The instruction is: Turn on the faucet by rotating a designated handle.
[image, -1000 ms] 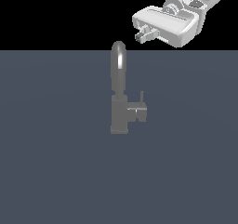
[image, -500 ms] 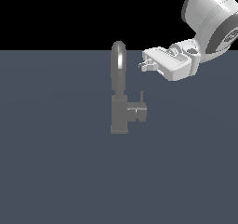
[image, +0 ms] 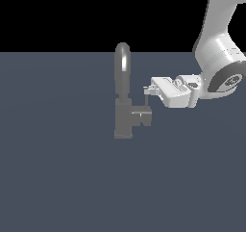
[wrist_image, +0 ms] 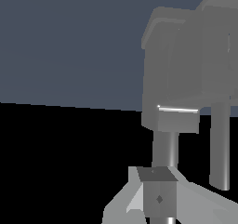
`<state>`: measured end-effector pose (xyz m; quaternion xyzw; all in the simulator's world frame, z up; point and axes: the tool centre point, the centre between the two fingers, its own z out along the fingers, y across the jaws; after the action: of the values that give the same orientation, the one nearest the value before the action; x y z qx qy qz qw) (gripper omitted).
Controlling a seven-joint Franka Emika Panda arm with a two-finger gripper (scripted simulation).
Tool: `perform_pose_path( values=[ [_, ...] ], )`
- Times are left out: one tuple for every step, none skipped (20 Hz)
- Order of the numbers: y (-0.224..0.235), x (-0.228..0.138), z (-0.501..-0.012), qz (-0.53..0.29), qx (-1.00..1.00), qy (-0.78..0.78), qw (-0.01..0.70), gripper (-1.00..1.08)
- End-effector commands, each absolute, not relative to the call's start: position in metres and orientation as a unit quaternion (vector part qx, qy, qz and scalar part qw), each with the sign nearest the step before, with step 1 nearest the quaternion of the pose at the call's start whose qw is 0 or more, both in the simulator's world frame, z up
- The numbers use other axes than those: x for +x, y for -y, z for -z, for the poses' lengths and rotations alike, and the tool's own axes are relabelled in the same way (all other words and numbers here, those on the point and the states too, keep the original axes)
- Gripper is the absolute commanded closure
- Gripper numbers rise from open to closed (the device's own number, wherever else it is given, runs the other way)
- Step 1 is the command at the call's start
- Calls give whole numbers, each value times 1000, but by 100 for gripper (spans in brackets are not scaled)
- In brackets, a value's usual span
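The grey faucet (image: 123, 122) stands on the dark floor, its arched spout (image: 122, 65) rising above the square base column. The handle (image: 142, 117), a stubby dark knob, sticks out toward the exterior view's right, with a thin upright pin (image: 145, 102) on it. My gripper (image: 149, 90) reaches in from the exterior view's right, and its tips sit at the top of the pin. The jaws look closed together. In the wrist view the fingertips (wrist_image: 158, 196) show as one block a little left of the pin's end (wrist_image: 165, 148), with the knob (wrist_image: 176, 118) beyond it.
The white arm (image: 218, 58) comes down from the exterior view's upper right. The flat dark grey floor (image: 57, 178) spreads all around the faucet. The spout (wrist_image: 219, 144) runs beside the pin in the wrist view.
My gripper has come down and moved slightly toward the exterior view's right, from high above the faucet to the top of the handle's pin. The faucet has not moved.
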<state>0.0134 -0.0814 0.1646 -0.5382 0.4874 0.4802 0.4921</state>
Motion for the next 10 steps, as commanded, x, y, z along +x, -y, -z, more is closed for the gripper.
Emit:
perform_pose_path(
  values=[
    [80,13,-153,-487,-517,-496,500,108],
    [80,13,-150,-489,-510,-498,502,108],
    [79,13,-147,-491,-505,-500,504,108],
    [79,12,-144,-493,-500,-502,505,108],
    [78,12,-142,-494,-496,-503,506,108],
    [78,12,-141,-495,-494,-504,507,108],
    [78,12,-140,-495,-492,-505,508,108],
    [78,12,-140,-495,-492,-505,508,108],
    [78,12,-140,-495,-492,-505,508,108],
    [78,12,-141,-495,-494,-504,507,108]
  ],
)
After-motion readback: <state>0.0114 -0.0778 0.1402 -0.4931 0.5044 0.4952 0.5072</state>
